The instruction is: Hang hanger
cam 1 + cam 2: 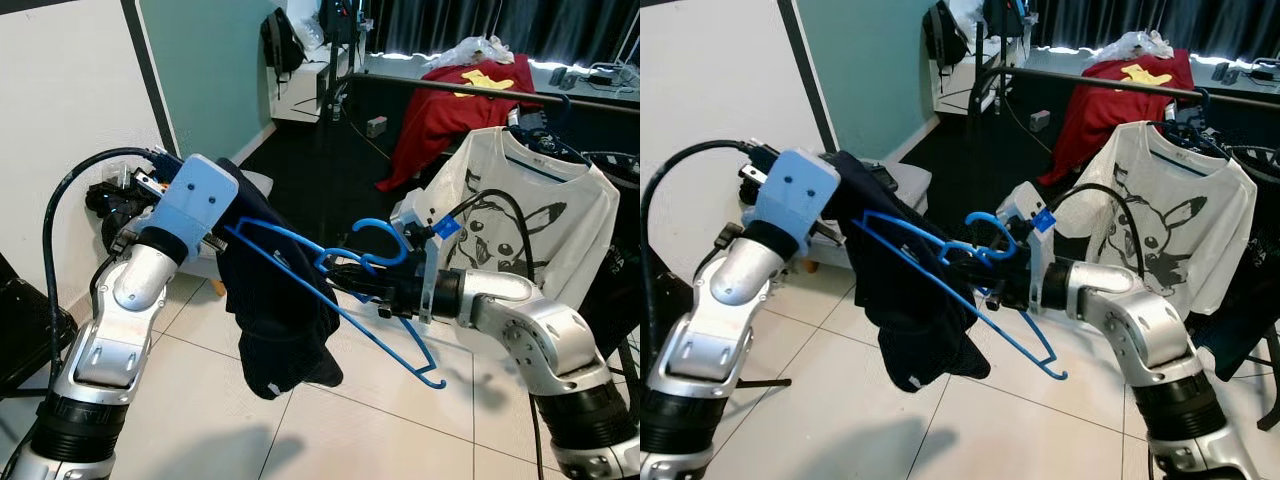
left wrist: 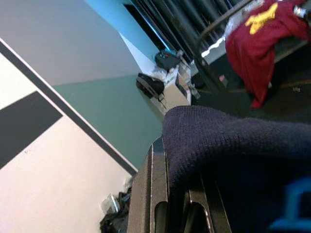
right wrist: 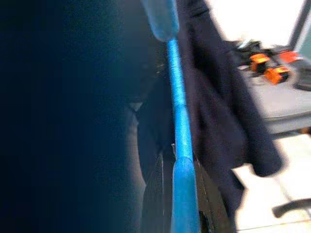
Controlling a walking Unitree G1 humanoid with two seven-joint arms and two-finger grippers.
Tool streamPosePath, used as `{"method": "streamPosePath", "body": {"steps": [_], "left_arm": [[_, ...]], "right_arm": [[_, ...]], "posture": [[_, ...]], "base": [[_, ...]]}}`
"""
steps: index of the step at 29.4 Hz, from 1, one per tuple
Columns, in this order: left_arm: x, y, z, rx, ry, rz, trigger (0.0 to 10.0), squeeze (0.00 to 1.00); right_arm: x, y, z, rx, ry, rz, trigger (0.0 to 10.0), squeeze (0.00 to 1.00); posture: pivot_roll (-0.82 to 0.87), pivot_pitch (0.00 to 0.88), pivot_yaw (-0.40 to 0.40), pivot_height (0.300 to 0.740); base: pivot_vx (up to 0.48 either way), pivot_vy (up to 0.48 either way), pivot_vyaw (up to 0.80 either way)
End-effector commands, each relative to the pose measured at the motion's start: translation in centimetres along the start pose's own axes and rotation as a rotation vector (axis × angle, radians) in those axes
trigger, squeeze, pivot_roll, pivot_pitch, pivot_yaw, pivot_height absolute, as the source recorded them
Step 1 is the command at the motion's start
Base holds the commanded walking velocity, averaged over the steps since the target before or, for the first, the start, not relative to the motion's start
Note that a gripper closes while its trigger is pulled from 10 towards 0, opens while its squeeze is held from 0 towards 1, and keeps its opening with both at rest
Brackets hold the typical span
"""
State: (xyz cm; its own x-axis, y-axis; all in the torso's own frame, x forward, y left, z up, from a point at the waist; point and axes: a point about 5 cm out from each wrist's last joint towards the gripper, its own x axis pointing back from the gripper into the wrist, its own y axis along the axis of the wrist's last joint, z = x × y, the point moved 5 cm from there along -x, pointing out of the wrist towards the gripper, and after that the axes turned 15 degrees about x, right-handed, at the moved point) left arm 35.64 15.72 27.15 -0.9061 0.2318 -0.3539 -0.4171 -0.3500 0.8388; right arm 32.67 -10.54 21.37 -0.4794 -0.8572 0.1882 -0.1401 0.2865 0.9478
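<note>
Hanger (image 1: 345, 290), blue plastic, sits between the two arms at mid-frame, its hook curling up at about one o'clock from the centre of the left eye view and its long bar running down toward four o'clock. The right gripper (image 1: 350, 278) has its black fingers clamped on the hanger near the neck, which keeps the hook free and pointing up so it can later catch a rail. A dark garment (image 1: 275, 320) is held up behind the hanger and hangs in a bunch below, so it is not on yet. The left gripper (image 1: 222, 238) is buried in that cloth at about nine o'clock; the left wrist view shows knit fabric lying over its fingers (image 2: 150, 194), and I think they are pinching the cloth, though the tips are hidden. Holding the cloth up there would keep it from falling while the other arm steers. The rail (image 1: 520, 95) runs across at one to two o'clock, well apart from the hook, already carrying a white shirt (image 1: 530, 215); a red one (image 1: 455, 115) lies on a ledge behind the rail.
</note>
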Motion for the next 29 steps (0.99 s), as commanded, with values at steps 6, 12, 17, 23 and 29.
{"method": "streamPosePath", "body": {"steps": [6, 12, 17, 23, 29], "left_arm": [[0.2, 0.0, 0.5, -0.047, 0.005, -0.006, 0.0, 0.0], [0.2, -0.3, 0.2, -0.057, -0.005, 0.002, 0.0, 0.0], [0.2, -0.3, 0.2, -0.059, -0.008, 0.0, 0.0, 0.0], [0.2, -0.3, 0.3, -0.061, -0.005, -0.003, 0.0, 0.0], [0.2, -0.3, 0.2, -0.063, -0.003, -0.005, 0.0, 0.0]], "right_arm": [[2.0, 1.4, 0.2, 0.043, 0.06, -0.042, 10.0, 0.0], [2.6, 2.3, 0.1, 0.034, 0.064, -0.09, 10.0, 0.0], [2.8, 2.0, 0.5, 0.036, 0.087, -0.081, 10.0, 0.0], [3.4, 1.6, 1.8, 0.026, 0.178, -0.06, 10.0, 0.0], [4.3, -1.6, 4.2, 0.026, 0.296, 0.112, 10.0, 0.0]], "posture": [[-0.07, 0.014, 0.01, 0.74], [-0.07, 0.018, 0.014, 0.74], [-0.07, 0.018, 0.013, 0.74], [-0.07, 0.018, 0.016, 0.74], [-0.07, 0.018, 0.014, 0.74]], "base": [[0.0, 0.0, 0.0], [0.0, 0.0, 0.0], [0.0, 0.0, 0.0], [0.0, 0.0, 0.0], [0.0, 0.0, 0.0]]}}
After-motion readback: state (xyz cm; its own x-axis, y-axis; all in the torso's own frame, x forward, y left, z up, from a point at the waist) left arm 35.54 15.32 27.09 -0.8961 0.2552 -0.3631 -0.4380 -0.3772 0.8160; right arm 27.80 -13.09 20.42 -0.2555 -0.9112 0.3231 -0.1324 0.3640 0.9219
